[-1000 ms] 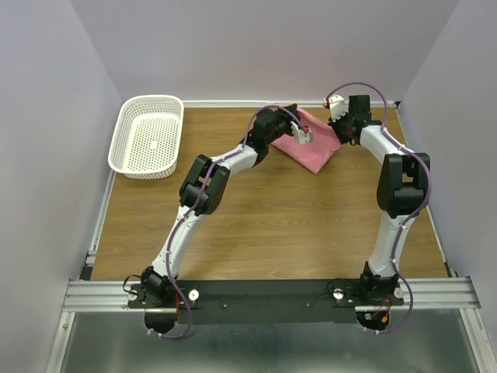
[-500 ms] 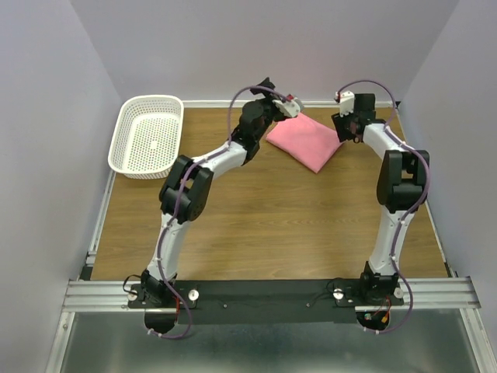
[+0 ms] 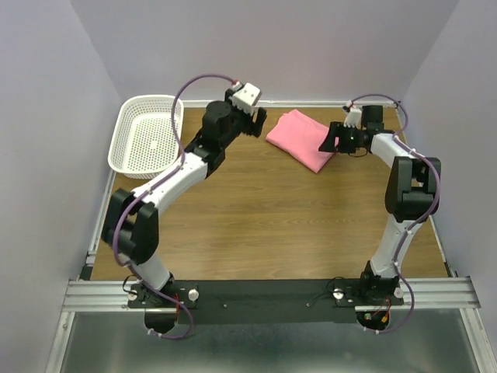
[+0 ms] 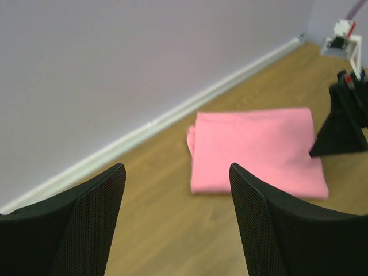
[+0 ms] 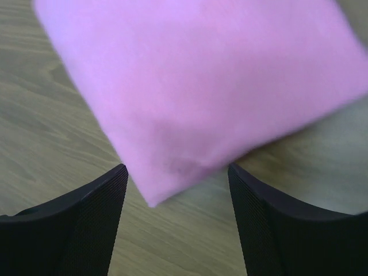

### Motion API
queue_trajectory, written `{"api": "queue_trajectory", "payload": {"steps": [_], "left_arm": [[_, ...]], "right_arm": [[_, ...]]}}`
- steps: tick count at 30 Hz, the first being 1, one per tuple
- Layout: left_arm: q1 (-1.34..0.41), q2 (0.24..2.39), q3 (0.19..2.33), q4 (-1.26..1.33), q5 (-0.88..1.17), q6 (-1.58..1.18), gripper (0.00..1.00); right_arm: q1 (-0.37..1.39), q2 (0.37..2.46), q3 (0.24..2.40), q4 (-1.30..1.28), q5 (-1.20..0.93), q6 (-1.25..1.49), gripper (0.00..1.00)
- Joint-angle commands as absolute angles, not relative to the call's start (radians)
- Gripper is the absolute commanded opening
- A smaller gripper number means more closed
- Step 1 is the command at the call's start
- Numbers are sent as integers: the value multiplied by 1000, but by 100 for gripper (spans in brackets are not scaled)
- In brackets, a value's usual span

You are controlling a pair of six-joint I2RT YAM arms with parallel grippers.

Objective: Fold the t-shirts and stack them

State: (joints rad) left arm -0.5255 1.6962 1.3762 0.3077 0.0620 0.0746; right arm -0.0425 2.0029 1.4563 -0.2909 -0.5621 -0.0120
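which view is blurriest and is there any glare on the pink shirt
Right wrist: the t-shirt is soft and smeared, tinted lilac, no glare. Left wrist: sharper, its folds readable. Top external: even light, faint shadows, nothing blown out.

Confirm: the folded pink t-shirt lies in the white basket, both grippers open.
Wrong place: the t-shirt lies folded on the table, apart from the basket, as the top external view shows. The left gripper and right gripper are open.
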Motion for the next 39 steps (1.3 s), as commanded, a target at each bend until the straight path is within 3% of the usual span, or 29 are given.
{"api": "queue_trajectory", "payload": {"steps": [1,4,8,17,20,23,27,33,39], "left_arm": [[-528,1485,1180,273,98,-35,80],[-525,1326,1048,264,81,-40,80],[-525,1127,942,204,71,-51,80],[-523,792,796,25,20,-41,80],[-523,662,752,-23,8,-46,80],[-523,583,724,-58,-32,-48,80],[-523,520,713,-95,-37,-49,80],[-523,476,698,-106,-29,-52,80],[-523,480,670,-74,21,-67,80]], "right_arm": [[-48,1950,1367,-261,-341,268,79],[-48,1971,1345,-239,-269,370,81],[-48,2014,1341,-229,-346,425,79],[-49,2117,1358,-230,-362,526,57],[-60,2121,1362,-230,-353,515,43],[-89,2135,1374,-233,-383,491,18],[-155,2146,1385,-241,-414,437,1],[-284,2149,1471,-345,-419,252,1],[-373,2200,1661,-506,-172,-74,1]]}}
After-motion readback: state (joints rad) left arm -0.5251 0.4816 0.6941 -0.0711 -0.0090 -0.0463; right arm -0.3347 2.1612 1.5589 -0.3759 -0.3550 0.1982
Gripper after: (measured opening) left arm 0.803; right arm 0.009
